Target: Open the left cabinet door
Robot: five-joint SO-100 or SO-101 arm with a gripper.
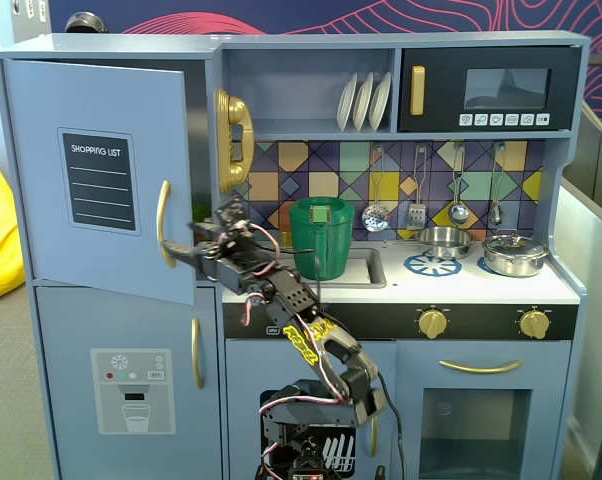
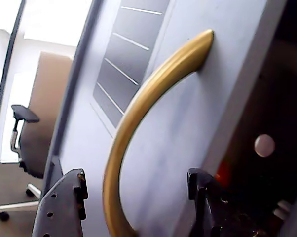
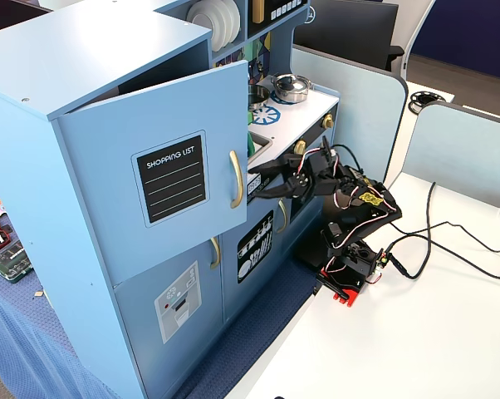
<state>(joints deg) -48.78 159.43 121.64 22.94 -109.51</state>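
The left cabinet door (image 1: 91, 170) is light blue-grey with a black "SHOPPING LIST" panel and a curved gold handle (image 1: 163, 222). It stands partly swung open from the cabinet in both fixed views (image 3: 150, 183). My gripper (image 1: 178, 250) is open at the lower part of the handle. In the wrist view the handle (image 2: 143, 113) runs between the two black fingers (image 2: 64, 207), with a gap on each side of my gripper (image 2: 136, 185). In a fixed view my gripper (image 3: 262, 181) sits just right of the handle (image 3: 236, 179). The dark cabinet interior shows past the door's edge.
Below is the door with the water-dispenser graphic (image 1: 131, 390). A green pot (image 1: 321, 235) stands in the sink behind the arm, and a gold phone (image 1: 233, 140) hangs above. The arm's base stands on a white table (image 3: 416, 332) with cables. An office chair (image 2: 25, 143) stands beyond the door.
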